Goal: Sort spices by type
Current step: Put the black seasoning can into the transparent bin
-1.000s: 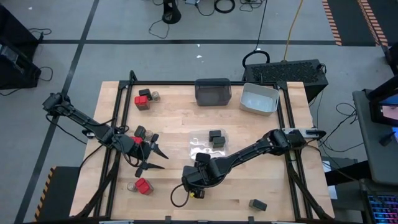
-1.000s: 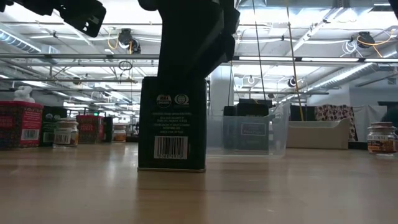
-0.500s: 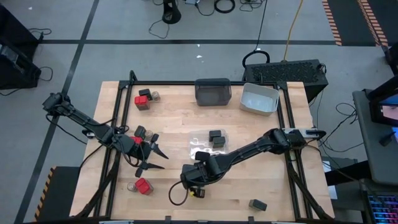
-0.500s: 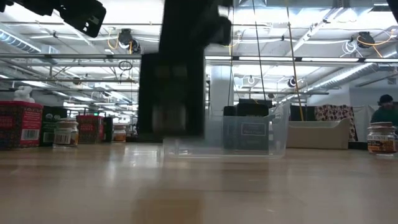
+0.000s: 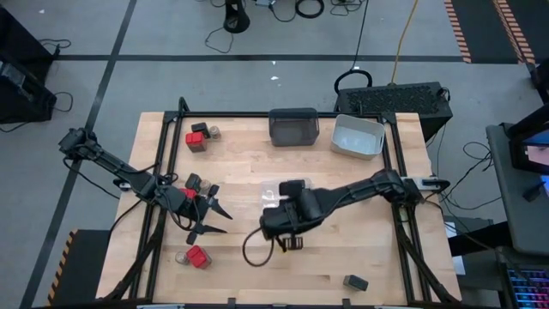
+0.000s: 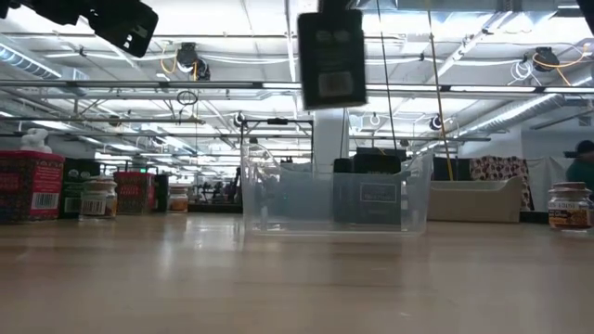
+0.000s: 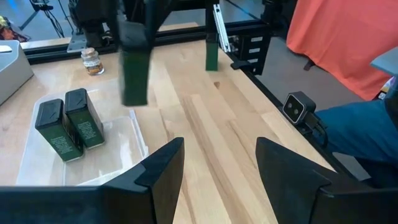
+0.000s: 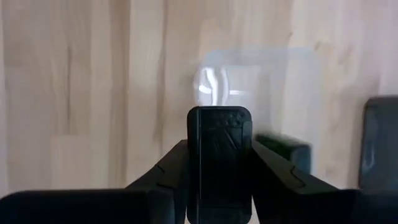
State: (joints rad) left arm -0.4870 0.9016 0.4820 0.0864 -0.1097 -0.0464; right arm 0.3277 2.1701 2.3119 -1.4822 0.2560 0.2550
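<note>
Right gripper (image 8: 219, 171) clamps a dark tin (image 8: 219, 163), lifted upright, long axis vertical, in front of the clear bin (image 6: 278, 199). Left gripper (image 7: 214, 163) gapes empty, left of it.

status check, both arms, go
Right gripper shut on dark tin, lifted in front of clear bin. Left gripper open, idle at left. Nothing in the way.

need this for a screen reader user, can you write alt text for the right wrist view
The right gripper is shut on a dark boxy spice container, held above the wooden table. Past it lies a clear bin, blurred, with other dark containers nearby.
</note>
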